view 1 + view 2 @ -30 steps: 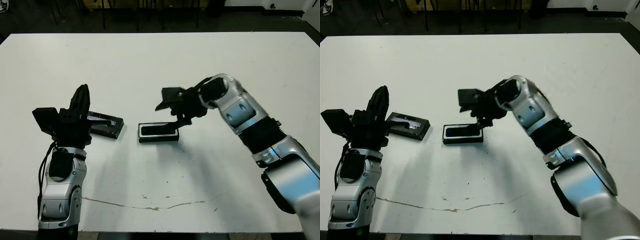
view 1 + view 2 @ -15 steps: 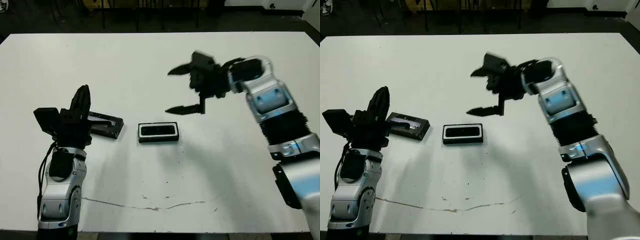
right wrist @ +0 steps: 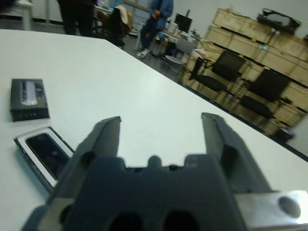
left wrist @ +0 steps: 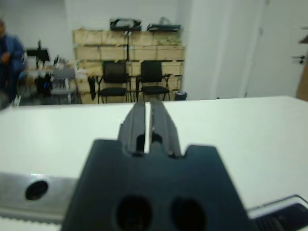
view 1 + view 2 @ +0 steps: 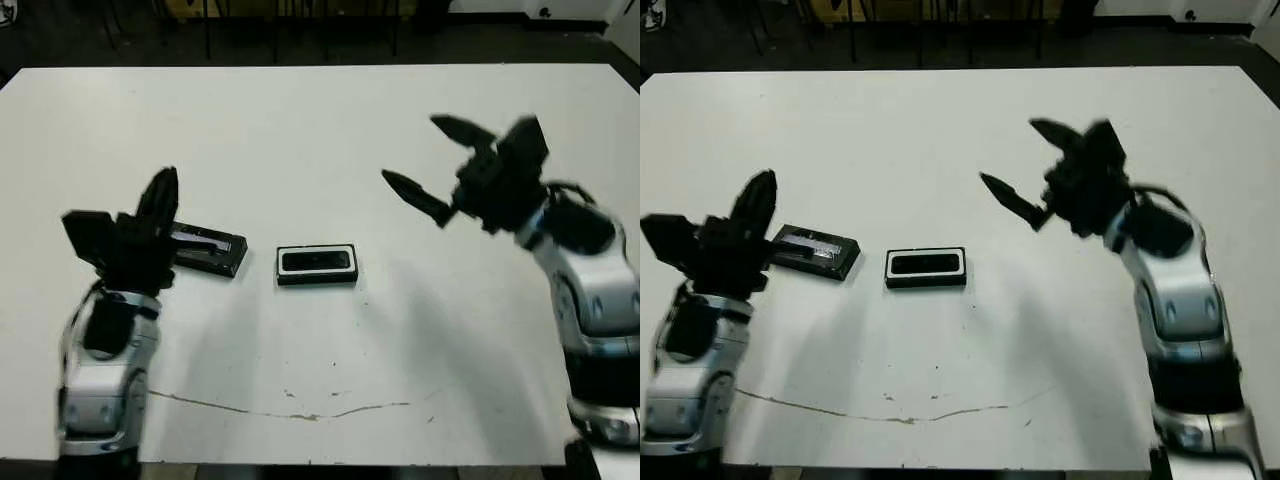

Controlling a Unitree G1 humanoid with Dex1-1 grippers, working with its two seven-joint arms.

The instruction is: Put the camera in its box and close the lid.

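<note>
The table [image 5: 320, 120] is white and carries three items near its middle; a thin dark crack or scratch line [image 5: 300, 412] runs along its near portion. The right arm [image 5: 590, 290] is raised over the table's right side, well apart from all items; the right pincer [image 5: 432, 160] is spread wide, both fingers pointing about level, away and to the left; it holds nothing and touches nothing; the right wrist view confirms a broad gap between its two fingers [image 3: 106, 137]. The left arm [image 5: 100, 370] stands at the table's left near edge; the left pincer [image 5: 160, 195] is clenched, its fingers pressed together with only a hairline slit between them in the left wrist view; it grasps nothing; its tip points up, just beside the lid's left end as seen from the head; contact with the lid cannot be determined. The lid [image 5: 207, 249] lies flat on the table, left of the box, slightly skewed, its silvery strip facing up; a clear strip of table separates it from the box. The box [image 5: 317, 264] sits flat at the table's centre, white lining visible around its rim. The camera [image 5: 316, 262] lies inside the box, lengthwise, level with the lining; the box is uncovered.
</note>
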